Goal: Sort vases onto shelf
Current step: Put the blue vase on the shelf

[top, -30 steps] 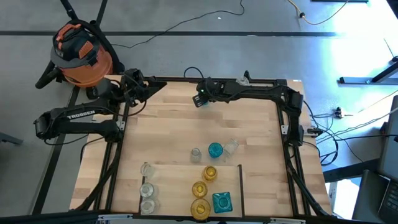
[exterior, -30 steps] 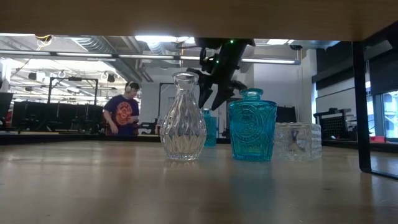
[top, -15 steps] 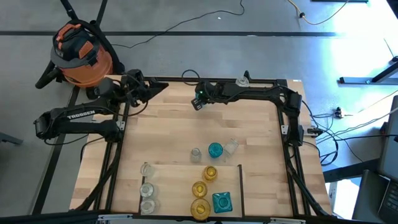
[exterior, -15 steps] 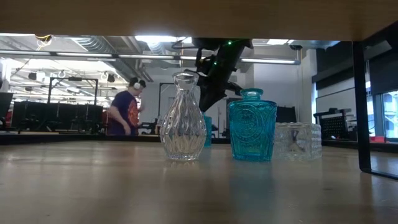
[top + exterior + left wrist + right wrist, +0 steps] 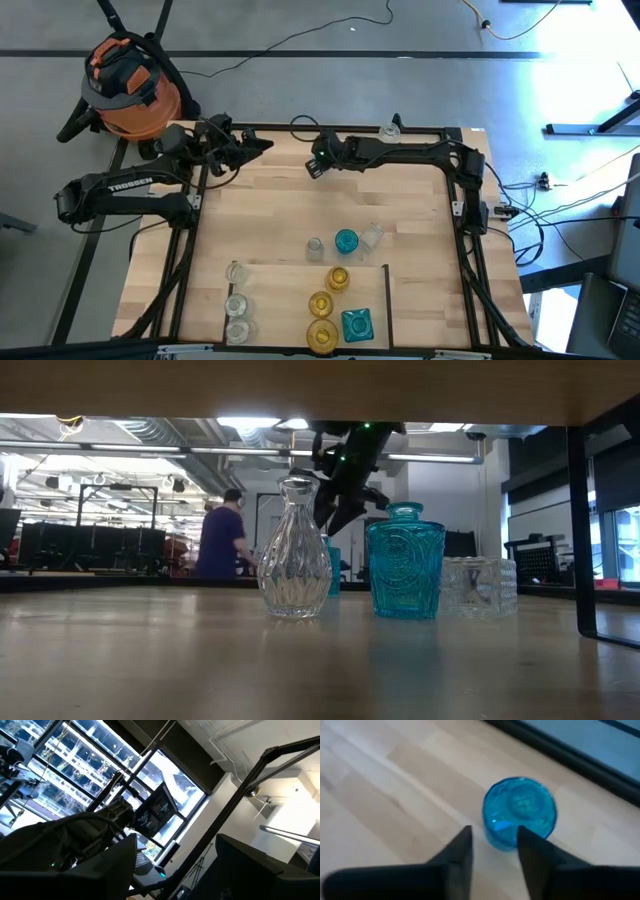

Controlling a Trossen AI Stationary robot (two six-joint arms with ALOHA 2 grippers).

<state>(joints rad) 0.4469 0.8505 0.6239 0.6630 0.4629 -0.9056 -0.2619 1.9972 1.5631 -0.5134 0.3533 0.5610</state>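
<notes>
My right gripper [image 5: 492,851] hangs open over a round teal vase [image 5: 520,813] that stands on its base near the table's far edge; its fingers are short of the vase. In the high view this gripper [image 5: 314,166] is at far centre. The far teal vase [image 5: 333,570] peeks out behind a clear vase [image 5: 294,550]. My left gripper [image 5: 254,147] is open, raised at the far left, aimed at the room. A clear vase [image 5: 315,246], a teal one [image 5: 346,241] and a square clear one [image 5: 372,236] stand mid-table. Amber vases [image 5: 321,303], a square teal vase [image 5: 357,323] and clear vases [image 5: 237,303] stand on the shelf [image 5: 280,300].
Black frame rails [image 5: 460,210] run along the table's sides and far edge, and a small clear object [image 5: 390,129] sits on the far rail. An orange vacuum [image 5: 130,85] stands beyond the far left corner. A person [image 5: 225,540] moves in the room behind.
My right gripper has moved a little toward the table's left edge along the far side, its fingers now closer together. My left gripper has barely moved. The person in the background has walked to the right.
</notes>
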